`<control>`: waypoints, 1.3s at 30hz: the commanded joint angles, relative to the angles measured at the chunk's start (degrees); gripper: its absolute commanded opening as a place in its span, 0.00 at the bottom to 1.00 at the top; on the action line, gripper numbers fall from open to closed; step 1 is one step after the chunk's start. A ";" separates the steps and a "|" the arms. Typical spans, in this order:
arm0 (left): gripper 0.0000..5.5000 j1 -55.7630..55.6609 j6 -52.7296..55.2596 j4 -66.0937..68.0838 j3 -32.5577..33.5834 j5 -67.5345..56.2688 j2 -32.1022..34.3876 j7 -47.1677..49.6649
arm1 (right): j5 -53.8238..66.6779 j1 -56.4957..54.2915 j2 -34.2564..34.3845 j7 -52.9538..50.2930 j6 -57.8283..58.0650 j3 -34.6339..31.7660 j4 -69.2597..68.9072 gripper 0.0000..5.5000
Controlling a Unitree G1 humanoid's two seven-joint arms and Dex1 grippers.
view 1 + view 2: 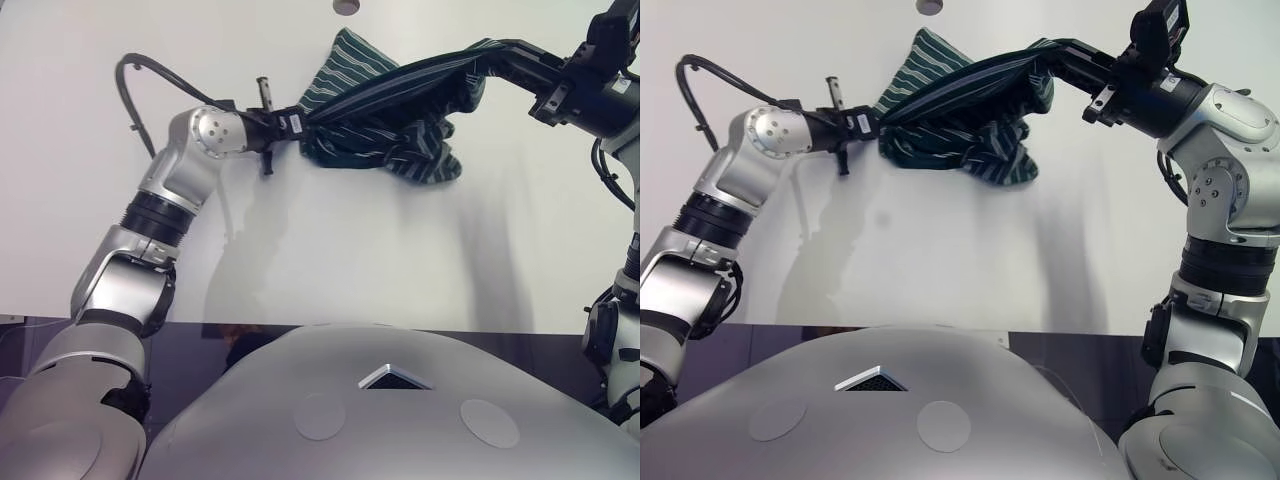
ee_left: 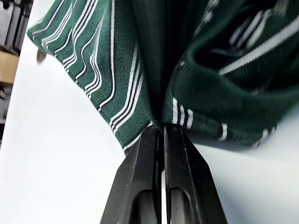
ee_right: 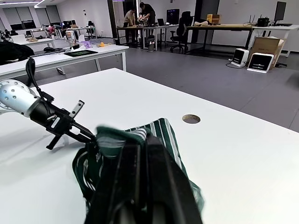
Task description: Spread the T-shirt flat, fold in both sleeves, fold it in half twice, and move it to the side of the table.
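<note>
Left pincer (image 2: 162, 127) clamped shut on T-shirt (image 1: 385, 135) edge; right pincer (image 1: 1052, 58) closed on opposite edge. T-shirt hangs bunched, taut between them, lower folds touching worktop (image 1: 350, 270) near far edge. Judgement: pull apart evenly, lower slowly, avoid trapping folds underneath.

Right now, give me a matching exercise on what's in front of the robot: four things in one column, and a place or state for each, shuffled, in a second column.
Things:
1. left gripper
2. right gripper
3. T-shirt
4. round hole

Places or states:
A. bunched, pulled taut between the two arms
B. in the table, beyond the T-shirt
C. shut on the T-shirt's end at the robot's right
D. shut on the T-shirt's end at the robot's left

Pairs: 1-D, 2-C, 3-A, 4-B
</note>
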 commanded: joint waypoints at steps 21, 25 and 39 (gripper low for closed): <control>0.00 -36.86 -9.61 40.75 22.92 -14.83 -7.67 12.46 | -12.27 -36.49 7.79 -10.69 -17.79 0.20 39.61 0.00; 0.00 -52.25 -8.00 54.48 25.83 -13.72 -4.67 20.22 | -18.60 -59.22 9.06 -18.28 -28.23 -0.23 67.21 0.00; 0.00 -66.12 -3.95 59.26 30.49 -11.63 2.51 5.14 | -27.62 -74.91 4.01 -0.47 -32.74 -0.08 81.78 0.00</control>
